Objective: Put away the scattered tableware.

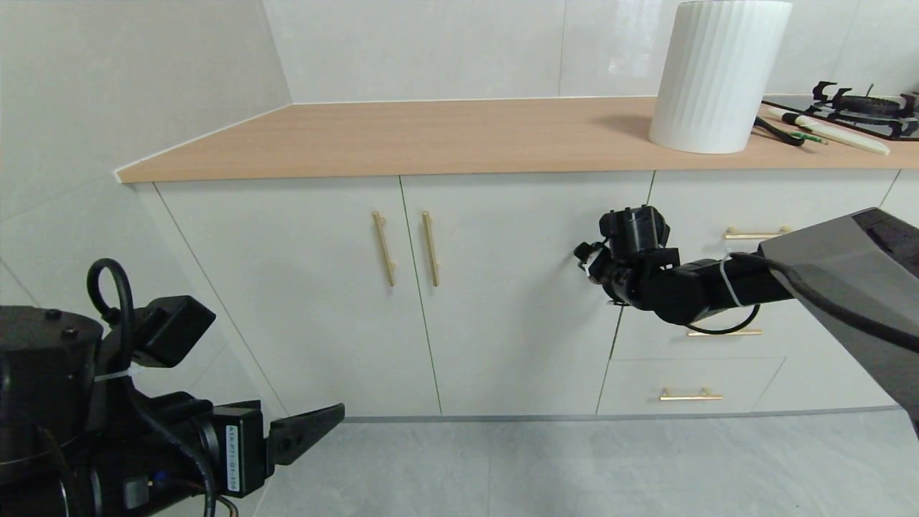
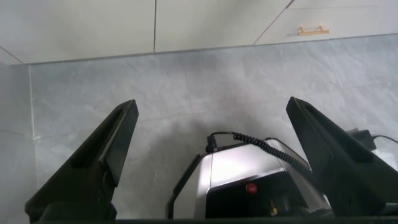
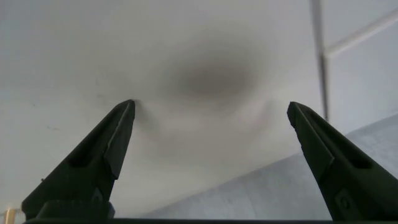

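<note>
Wood countertop [image 1: 431, 136]: scattered utensils [image 1: 833, 133] lie loose beside the white canister [image 1: 718, 72], near the stove [image 1: 861, 108]; none put away. My right gripper [image 3: 210, 104]: fingers apart, empty, facing a cabinet door [image 1: 517, 287]. My left gripper [image 2: 211, 102]: apart, empty, low over the floor [image 1: 574, 467]. By my reckoning the task is barely begun.

From the head I look forward and down on the countertop [image 1: 431, 136] across the upper frame and the cabinet fronts [image 1: 502, 287] below it, my left wrist camera points down at the floor [image 2: 186, 93] where those fronts meet it, and my right wrist camera sits close against one of them.
</note>
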